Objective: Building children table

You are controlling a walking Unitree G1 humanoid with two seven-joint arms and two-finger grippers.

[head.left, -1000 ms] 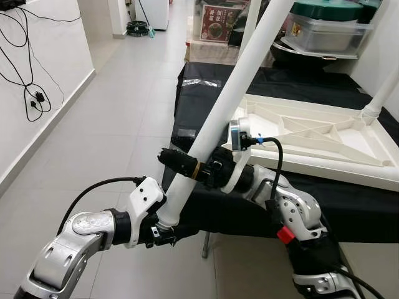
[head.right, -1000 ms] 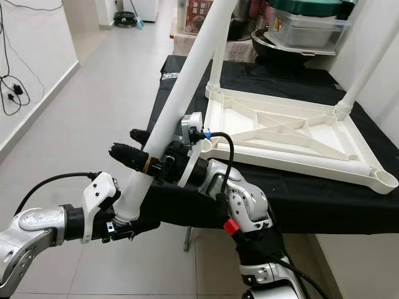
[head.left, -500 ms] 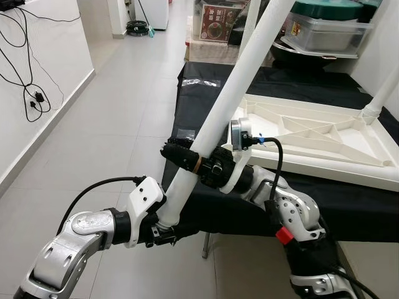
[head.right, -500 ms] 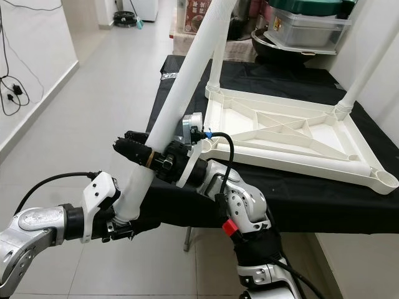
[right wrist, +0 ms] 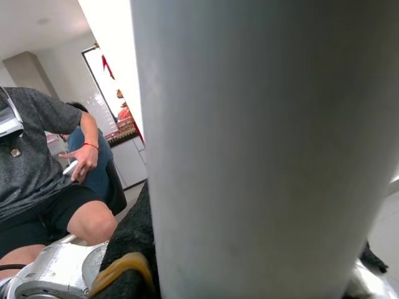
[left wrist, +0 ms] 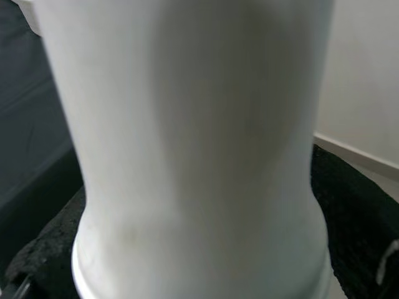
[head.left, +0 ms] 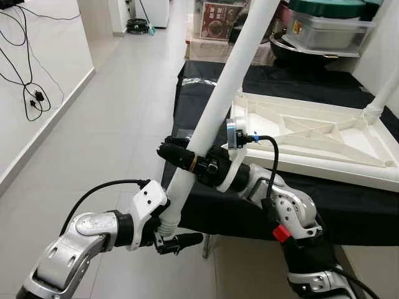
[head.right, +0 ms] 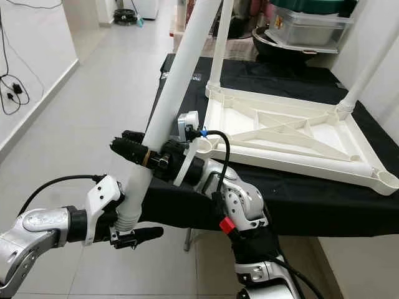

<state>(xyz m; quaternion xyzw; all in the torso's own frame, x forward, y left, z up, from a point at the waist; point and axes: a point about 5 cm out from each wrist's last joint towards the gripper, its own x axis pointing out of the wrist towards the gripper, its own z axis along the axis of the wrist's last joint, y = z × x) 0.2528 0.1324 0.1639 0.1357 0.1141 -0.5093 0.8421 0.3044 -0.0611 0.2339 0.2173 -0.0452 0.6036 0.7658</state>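
Currently the loose white leg (head.left: pixel 218 112) is off the worktop, held slanted in the air in front of the robot, its flared lower end down near the left pincer (head.left: pixel 167 235) and its upper end running out of the top of the head views. The right pincer (head.left: pixel 181 157) grips it part-way up: its black fingers (head.right: pixel 128 148) lie on both sides of the tube and look closed on it. The left pincer sits at the leg's foot; one black finger (head.left: pixel 187 239) juts out sideways under the flared end, and the left wrist view has the tube hard against the camera, but whether this pincer actually clamps the leg I cannot tell.

The tabletop (head.left: pixel 312 134) lies upside down on the black-draped worktop (head.left: pixel 206 78), ribbed underside facing up. Two legs are already standing in it: one at the far-left corner (head.right: pixel 218 56), one at the far-right corner (head.right: pixel 368 68). The near-right corner socket (head.right: pixel 385 180) is open and unfilled; the near-left corner sits just behind the right wrist and is partly hidden.

Judgement: roughly half done. Two legs fitted, a third in hand and not yet aligned to any socket; it is tilted well off vertical. Remaining: seat this leg, fit a fourth, then turn the table upright.

A seated person (right wrist: pixel 43 162) shows in the right wrist view.
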